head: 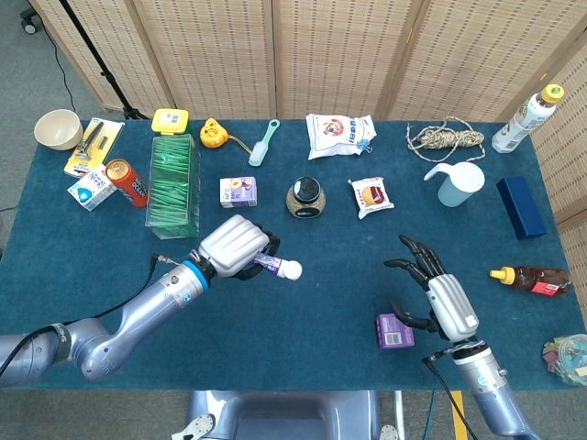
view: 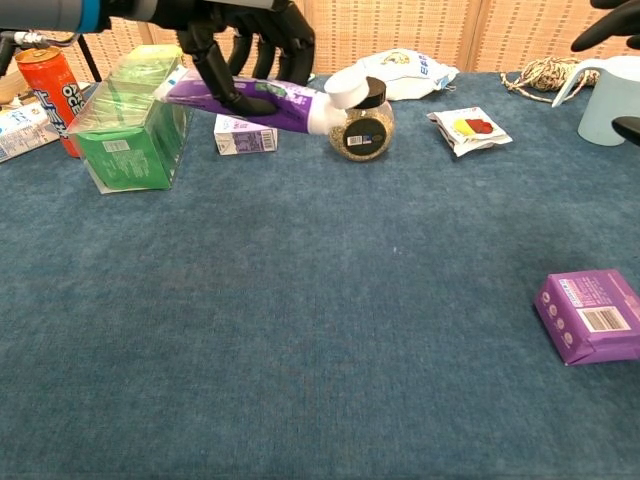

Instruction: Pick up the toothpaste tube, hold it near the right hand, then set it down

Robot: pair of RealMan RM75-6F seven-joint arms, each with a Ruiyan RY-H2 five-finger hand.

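**Toothpaste aloft in left hand, right hand spread nearby**

Left hand wrapped round the purple toothpaste tube, clear of the blue table. White cap end poking out toward the right hand; tail end jutting past the fingers on the other side, over the green box in the chest view. Mid-section of the tube covered by dark fingers in the chest view; from the head, nearly all of it buried under the grey back of the hand, only cap and a sliver of purple visible. Top of the left hand and its arm cropped by the upper edge of the chest view.

Right hand holding nothing, fingers fanned apart, well apart from the tube. Just beside the small purple box from above; not touching it, well above the table. In the chest view, merely black fingertips at the top right corner, beside the pale blue jug, itself cut by the frame.

Cap overlapping the black-lidded jar in the chest view; from above, jar clearly farther back. Small carton partly hidden below the tube.
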